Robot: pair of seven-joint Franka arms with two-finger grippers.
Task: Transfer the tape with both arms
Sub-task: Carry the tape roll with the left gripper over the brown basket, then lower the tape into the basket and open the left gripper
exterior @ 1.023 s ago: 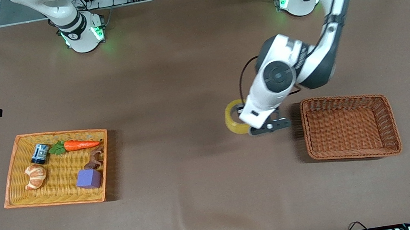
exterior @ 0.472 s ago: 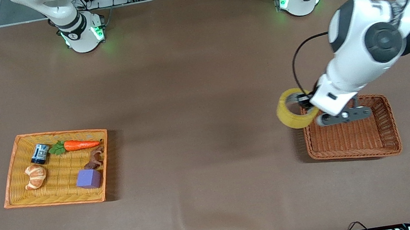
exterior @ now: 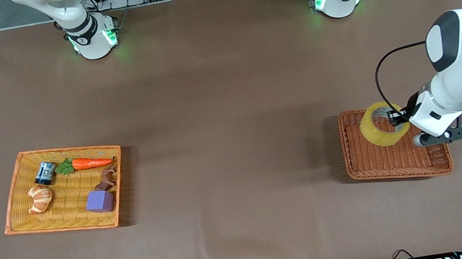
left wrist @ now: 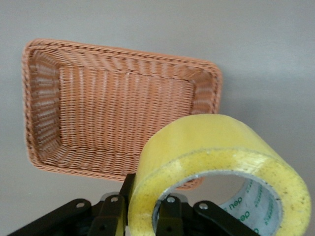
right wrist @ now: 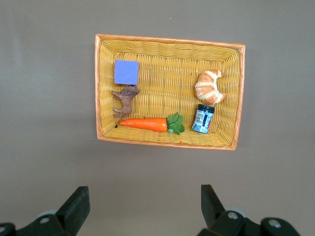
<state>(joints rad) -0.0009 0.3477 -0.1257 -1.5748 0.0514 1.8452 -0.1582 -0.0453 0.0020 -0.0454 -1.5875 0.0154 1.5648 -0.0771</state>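
Clamped on the wall of the tape [exterior: 381, 129], the left gripper [exterior: 397, 117] hangs over the brown wicker basket [exterior: 397, 168] at the left arm's end of the table, one finger [left wrist: 167, 221] inside the grey core and the other against the yellowish outer face. From the left wrist view the roll [left wrist: 216, 167] is up in the air, with the basket [left wrist: 118, 105] below it and nothing lying in the part of it that shows. At the right arm's end sits a yellow tray [exterior: 16, 205] holding a carrot [exterior: 91, 162], a croissant [exterior: 40, 198], a small blue can [exterior: 44, 172], a brown animal figure [exterior: 106, 179] and a purple cube [exterior: 100, 201]. Over that tray hangs the right gripper [right wrist: 142, 209], its fingers spread wide and holding nothing.
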